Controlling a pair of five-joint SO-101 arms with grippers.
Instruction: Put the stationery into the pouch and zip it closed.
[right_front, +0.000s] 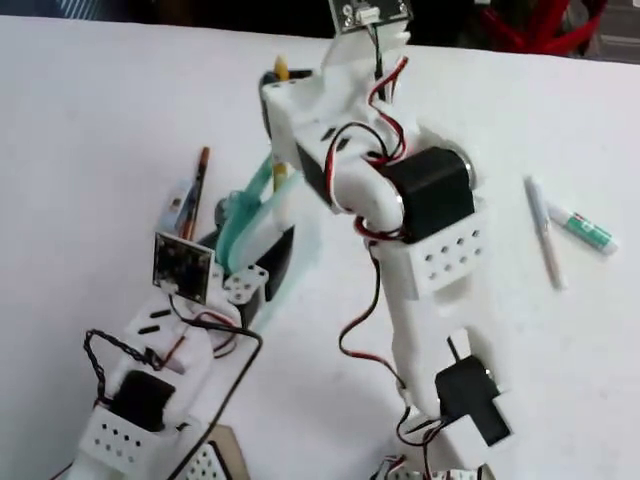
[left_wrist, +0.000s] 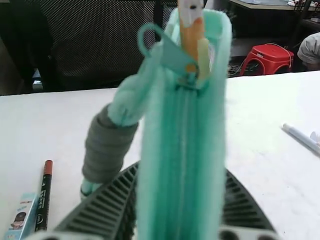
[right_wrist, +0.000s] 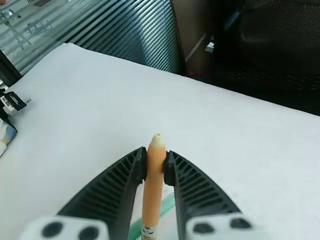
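Note:
My left gripper (right_front: 262, 250) (left_wrist: 182, 205) is shut on the teal pouch (right_front: 250, 215) (left_wrist: 182, 150) and holds it upright on its edge, zipper side facing the camera. An orange pen (right_front: 281, 70) (left_wrist: 191, 30) (right_wrist: 154, 175) stands in the pouch's open far end. My right gripper (right_front: 285, 115) (right_wrist: 156, 155) is shut on that pen above the pouch; a sliver of the pouch (right_wrist: 167, 205) shows under it. The teal zipper pull (left_wrist: 150, 40) sticks out beside the pen. The pen's lower part is hidden inside the pouch.
A white pen (right_front: 545, 232) (left_wrist: 302, 137) and a green-and-white marker (right_front: 585, 228) lie on the white table (right_front: 90, 120) at the right. A brown-red marker (right_front: 197, 190) (left_wrist: 44, 195) and a small box (right_front: 178, 208) (left_wrist: 19, 219) lie left of the pouch. A grey roll (left_wrist: 105, 150) hangs beside the pouch.

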